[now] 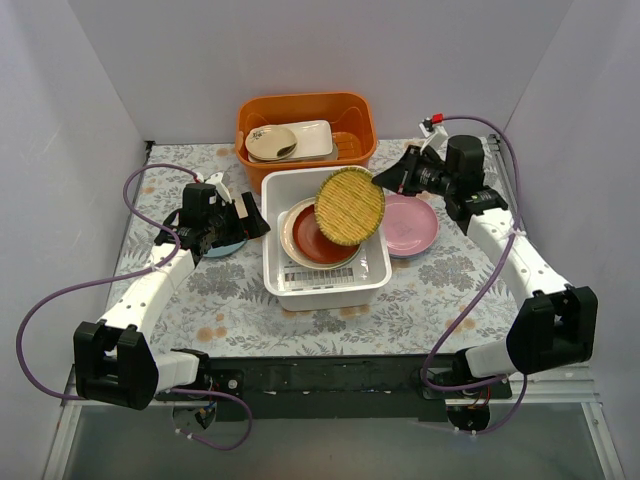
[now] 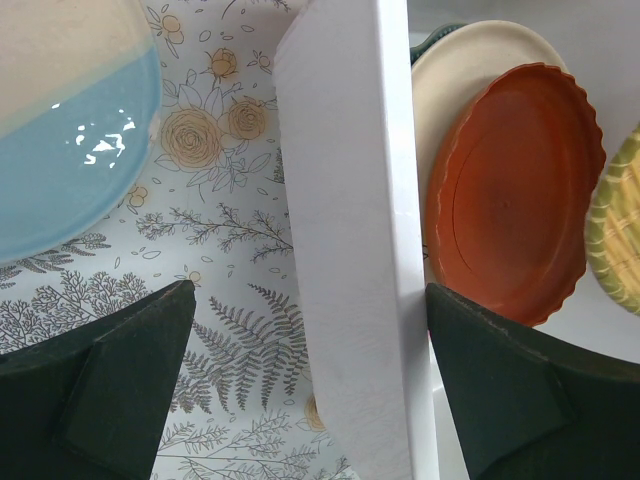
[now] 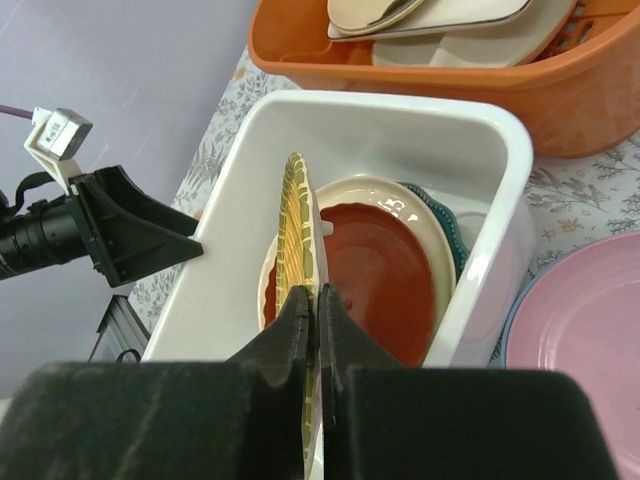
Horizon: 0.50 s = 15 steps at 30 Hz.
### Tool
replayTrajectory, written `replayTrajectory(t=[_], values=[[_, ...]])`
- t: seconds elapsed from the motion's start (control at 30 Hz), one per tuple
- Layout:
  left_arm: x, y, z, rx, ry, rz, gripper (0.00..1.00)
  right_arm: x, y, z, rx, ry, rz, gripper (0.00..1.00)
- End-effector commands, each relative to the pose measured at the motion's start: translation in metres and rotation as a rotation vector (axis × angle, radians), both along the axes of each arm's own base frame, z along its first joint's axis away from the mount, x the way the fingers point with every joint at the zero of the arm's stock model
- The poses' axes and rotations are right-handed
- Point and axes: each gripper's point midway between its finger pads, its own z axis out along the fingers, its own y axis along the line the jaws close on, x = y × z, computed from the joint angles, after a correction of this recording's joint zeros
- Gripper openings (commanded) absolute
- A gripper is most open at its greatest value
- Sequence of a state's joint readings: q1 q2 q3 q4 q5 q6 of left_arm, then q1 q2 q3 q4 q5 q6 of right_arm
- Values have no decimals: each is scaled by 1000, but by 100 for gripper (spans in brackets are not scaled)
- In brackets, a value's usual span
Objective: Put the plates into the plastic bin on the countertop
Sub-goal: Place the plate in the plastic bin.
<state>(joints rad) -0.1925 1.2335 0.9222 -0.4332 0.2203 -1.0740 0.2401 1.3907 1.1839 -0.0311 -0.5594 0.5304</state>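
The white plastic bin stands mid-countertop and holds the red-brown plate on the cream plate, with the teal plate behind. My right gripper is shut on the rim of the yellow woven plate, held tilted on edge over the bin; the right wrist view shows the grip. The pink plate lies right of the bin. My left gripper is open, jaws either side of the bin's left wall. The light blue plate lies beside it.
An orange tub stands behind the bin, holding a beige oval dish with a dark patch and a white tray. The countertop has grey walls on three sides. The left arm shows left of the bin.
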Motion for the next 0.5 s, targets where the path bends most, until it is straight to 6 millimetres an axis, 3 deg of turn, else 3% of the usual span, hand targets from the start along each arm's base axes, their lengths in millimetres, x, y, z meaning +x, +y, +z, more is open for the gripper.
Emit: replayTrajectory(t=[0.0,0.27,0.47], values=[[-3,8,-3,30,0,18,98,2,21,24,11,-88,41,1],[-3,8,-4,31,1,15,98,-1,48,-2,-15,-41,90,1],[-3,9,-4,36,1,19,98,-2,56,-19,-31,-13,96,1]])
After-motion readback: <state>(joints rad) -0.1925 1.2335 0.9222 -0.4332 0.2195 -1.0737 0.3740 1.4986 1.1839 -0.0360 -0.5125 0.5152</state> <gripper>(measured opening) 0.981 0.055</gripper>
